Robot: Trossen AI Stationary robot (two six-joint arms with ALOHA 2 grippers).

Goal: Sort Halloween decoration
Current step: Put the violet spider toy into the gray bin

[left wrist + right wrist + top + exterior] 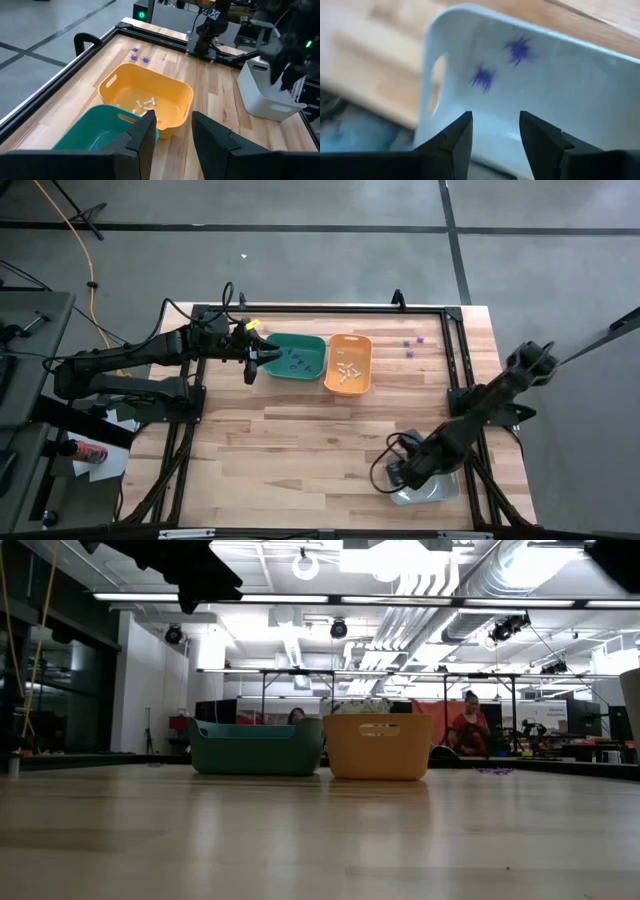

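Fingers of the right gripper (495,142) stand released over the pale grey bin (580,95), where 2 purple spiders (482,77) lie (nothing is held). Lifting out carelessly could knock the bin's wall and shift it. More purple spiders (412,345) wait on the surface (300,450). The left gripper (172,137), also released and empty, hovers by the green bin (95,135) and orange bin (150,90), which holds cream trinkets (145,104).

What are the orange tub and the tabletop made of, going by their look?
The orange tub looks like moulded plastic: smooth, one even colour, rounded corners, a cut-out handle. The tabletop looks like wood: pale glued strips with visible grain and a slight sheen, likely sealed.
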